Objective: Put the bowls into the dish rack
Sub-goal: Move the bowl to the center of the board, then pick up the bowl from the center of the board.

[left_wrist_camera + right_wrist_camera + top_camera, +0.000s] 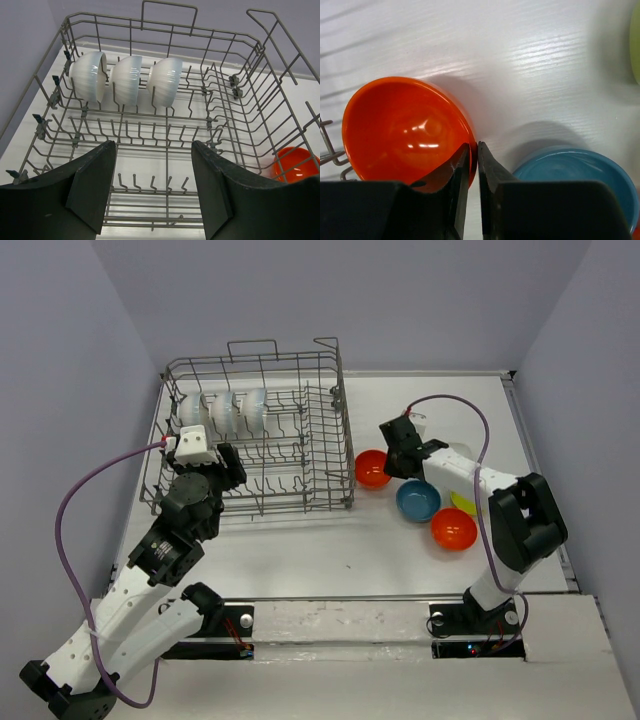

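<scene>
The grey wire dish rack stands at the back left, with three white bowls on edge in its far row; they show as well in the left wrist view. My left gripper hangs open over the rack's near side with nothing between its fingers. Just right of the rack sits an orange-red bowl. My right gripper is shut on its near rim, one finger inside and one outside. A blue bowl lies beside it.
Another orange-red bowl and a yellow-green bowl, partly hidden by the right arm, lie on the white table to the right. Purple walls close in the back and both sides. The rack's raised handle loops stand at its far edge.
</scene>
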`<action>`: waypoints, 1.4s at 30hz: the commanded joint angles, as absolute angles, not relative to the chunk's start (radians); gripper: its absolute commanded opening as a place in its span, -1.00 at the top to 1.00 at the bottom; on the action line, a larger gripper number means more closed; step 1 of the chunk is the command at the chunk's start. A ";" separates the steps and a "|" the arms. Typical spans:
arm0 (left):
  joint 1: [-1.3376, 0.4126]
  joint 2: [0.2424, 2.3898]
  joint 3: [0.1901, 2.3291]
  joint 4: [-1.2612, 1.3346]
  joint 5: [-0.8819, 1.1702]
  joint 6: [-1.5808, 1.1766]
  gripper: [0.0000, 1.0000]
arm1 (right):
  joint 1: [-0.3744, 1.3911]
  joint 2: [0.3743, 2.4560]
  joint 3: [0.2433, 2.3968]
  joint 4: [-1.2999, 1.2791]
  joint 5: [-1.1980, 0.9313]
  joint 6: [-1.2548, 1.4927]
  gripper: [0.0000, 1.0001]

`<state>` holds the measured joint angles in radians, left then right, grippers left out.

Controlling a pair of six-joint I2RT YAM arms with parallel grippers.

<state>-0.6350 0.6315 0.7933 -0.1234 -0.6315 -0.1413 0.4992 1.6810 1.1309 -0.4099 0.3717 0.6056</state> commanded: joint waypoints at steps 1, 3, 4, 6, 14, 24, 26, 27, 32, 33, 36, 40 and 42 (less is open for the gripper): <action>-0.638 0.618 0.782 -0.077 -0.640 -0.137 -0.43 | 0.506 1.668 1.183 -0.379 0.423 0.606 0.49; -0.638 0.618 0.782 -0.077 -0.640 -0.137 -0.43 | 0.506 1.654 1.177 -0.382 0.431 0.601 0.26; -0.638 0.618 0.782 -0.077 -0.637 -0.137 -0.43 | 0.506 1.646 1.174 -0.387 0.445 0.600 0.21; -0.638 0.618 0.782 -0.077 -0.635 -0.137 -0.43 | 0.506 1.621 1.166 -0.391 0.454 0.597 0.13; -0.640 0.615 0.782 -0.077 -0.637 -0.137 -0.43 | 0.506 1.531 1.146 -0.451 0.517 0.594 0.06; -0.640 0.615 0.782 -0.075 -0.632 -0.137 -0.43 | 0.453 1.348 0.976 -0.541 0.600 0.629 0.06; -0.640 0.615 0.782 -0.075 -0.629 -0.137 -0.43 | 0.443 1.335 0.950 -0.546 0.598 0.634 0.06; -0.641 0.615 0.782 -0.075 -0.630 -0.137 -0.43 | 0.434 1.332 0.939 -0.548 0.598 0.638 0.06; -0.641 0.615 0.782 -0.075 -0.627 -0.137 -0.43 | 0.397 1.322 0.870 -0.551 0.594 0.660 0.06; -0.641 0.615 0.782 -0.075 -0.627 -0.137 -0.43 | 0.385 1.324 0.862 -0.549 0.594 0.660 0.06; -0.641 0.615 0.782 -0.074 -0.624 -0.137 -0.43 | 0.365 1.324 0.839 -0.532 0.586 0.661 0.07; -0.641 0.617 0.781 -0.074 -0.624 -0.137 -0.43 | 0.345 1.328 0.815 -0.509 0.578 0.653 0.07; -0.641 0.618 0.781 -0.074 -0.624 -0.137 -0.43 | 0.333 1.328 0.798 -0.496 0.554 0.646 0.08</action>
<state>-0.6357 0.6300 0.7933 -0.1234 -0.6209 -0.1398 0.3519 1.3487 0.8169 -0.5423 0.5499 0.6407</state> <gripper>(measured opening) 0.713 0.465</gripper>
